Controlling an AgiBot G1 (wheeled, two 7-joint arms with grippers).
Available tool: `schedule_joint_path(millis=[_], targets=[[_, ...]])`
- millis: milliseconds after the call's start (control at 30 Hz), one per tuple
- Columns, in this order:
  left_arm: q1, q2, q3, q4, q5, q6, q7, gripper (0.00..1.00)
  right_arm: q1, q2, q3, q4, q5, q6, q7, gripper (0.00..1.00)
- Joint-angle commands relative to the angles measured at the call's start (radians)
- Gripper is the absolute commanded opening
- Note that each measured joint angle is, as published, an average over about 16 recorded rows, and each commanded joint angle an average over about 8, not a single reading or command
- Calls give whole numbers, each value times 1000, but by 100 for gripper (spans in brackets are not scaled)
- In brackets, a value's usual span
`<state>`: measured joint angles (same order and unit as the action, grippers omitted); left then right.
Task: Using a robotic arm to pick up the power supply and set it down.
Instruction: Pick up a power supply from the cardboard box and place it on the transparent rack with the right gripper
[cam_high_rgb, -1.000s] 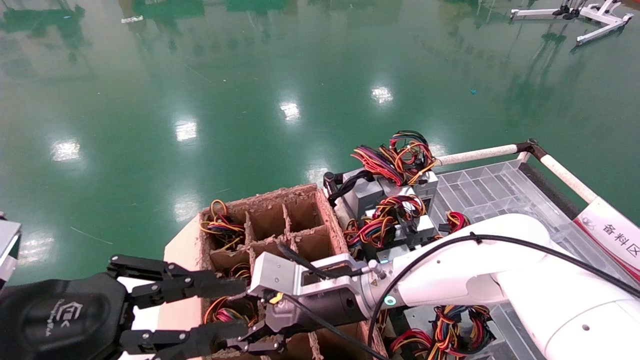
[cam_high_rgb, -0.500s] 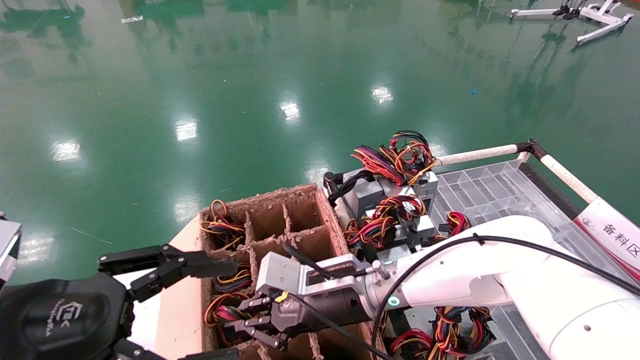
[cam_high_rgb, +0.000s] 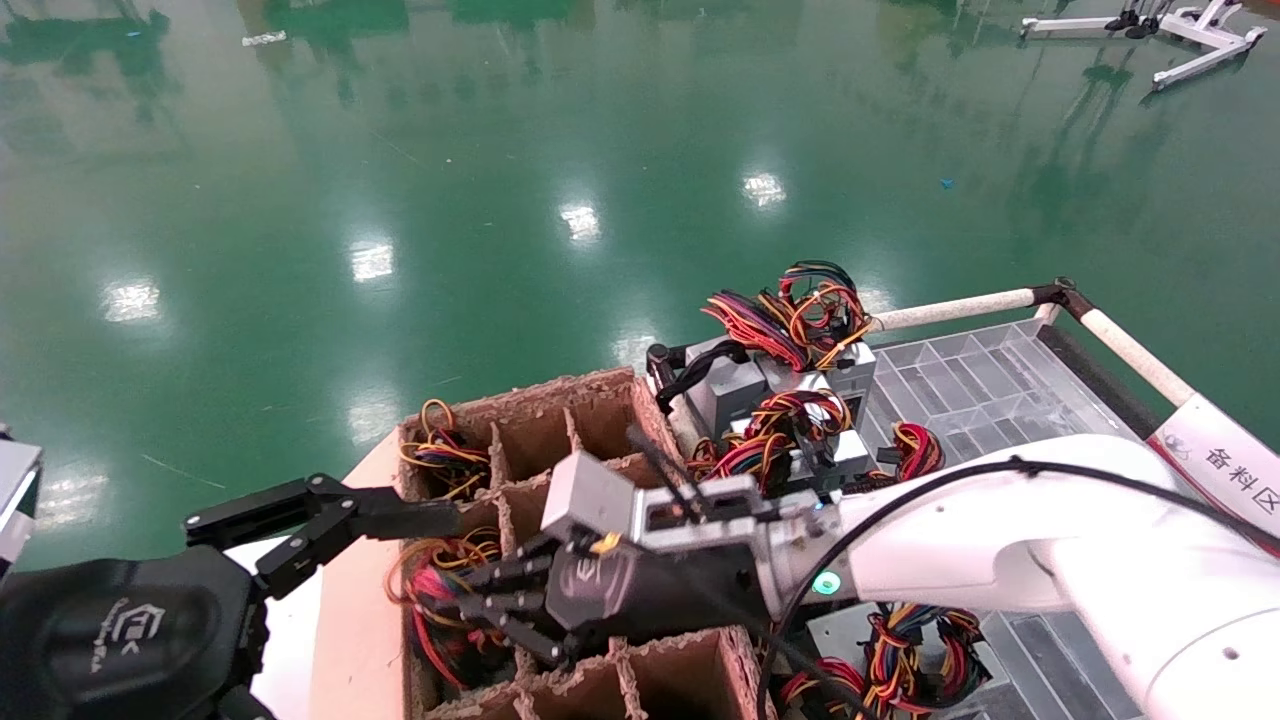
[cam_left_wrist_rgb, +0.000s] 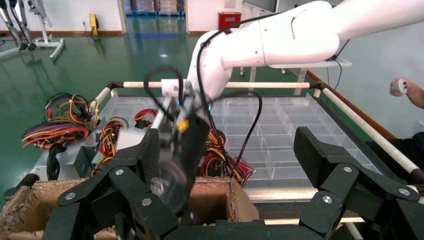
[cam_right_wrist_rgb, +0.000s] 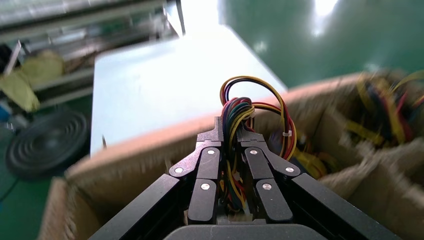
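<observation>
- Our right hand (cam_high_rgb: 470, 610) sits over the brown divided cardboard box (cam_high_rgb: 600, 420), at a near-left compartment, reaching in from the right on the white robotic arm (cam_high_rgb: 1000, 540).
- Right wrist view: the right hand (cam_right_wrist_rgb: 231, 131) is clamped on a bundle of red, yellow, orange and black wires (cam_right_wrist_rgb: 250, 115); the fingers (cam_right_wrist_rgb: 207, 155) are pinched together around it.
- That bundle (cam_high_rgb: 440, 590) belongs to the power supply we're gripping; its grey body is hidden down in the compartment, so we can't tell how it sits.
- Our left hand (cam_high_rgb: 330, 600) is at the near-left of the box, fingers (cam_high_rgb: 330, 505) spread wide, holding nothing. Left wrist view confirms it: both fingers (cam_left_wrist_rgb: 345, 175) well apart.
- More wire bundles sit in the far-left compartment (cam_high_rgb: 440, 450).
- Other grey power supplies (cam_high_rgb: 740, 385) with wire loops are stacked just right of the box, on a clear divided tray (cam_high_rgb: 980, 380) framed by white rails (cam_high_rgb: 950, 308).
- Green glossy floor (cam_high_rgb: 500, 150) beyond.
</observation>
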<state>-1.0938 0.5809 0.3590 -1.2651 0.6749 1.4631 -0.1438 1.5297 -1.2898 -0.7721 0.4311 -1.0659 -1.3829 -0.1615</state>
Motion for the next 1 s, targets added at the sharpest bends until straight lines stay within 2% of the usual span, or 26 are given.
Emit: schedule_joint_path(millis=[33,333,567,767,1000], targets=[[0,0,0,0,0,0,0,100,1,10,16,-1,26,-19,-5,0],[0,0,0,0,0,0,0,100,5,75,112,58,172,-77,0,0],[0,0,0,0,0,0,0,100,53,126,153,97,218,-82,27,0],[0,0,0,0,0,0,0,100,139,161,171,65,229,-109,26,0],[0,0,0,0,0,0,0,100,301,210,158,-56,172,-136,-15,0]])
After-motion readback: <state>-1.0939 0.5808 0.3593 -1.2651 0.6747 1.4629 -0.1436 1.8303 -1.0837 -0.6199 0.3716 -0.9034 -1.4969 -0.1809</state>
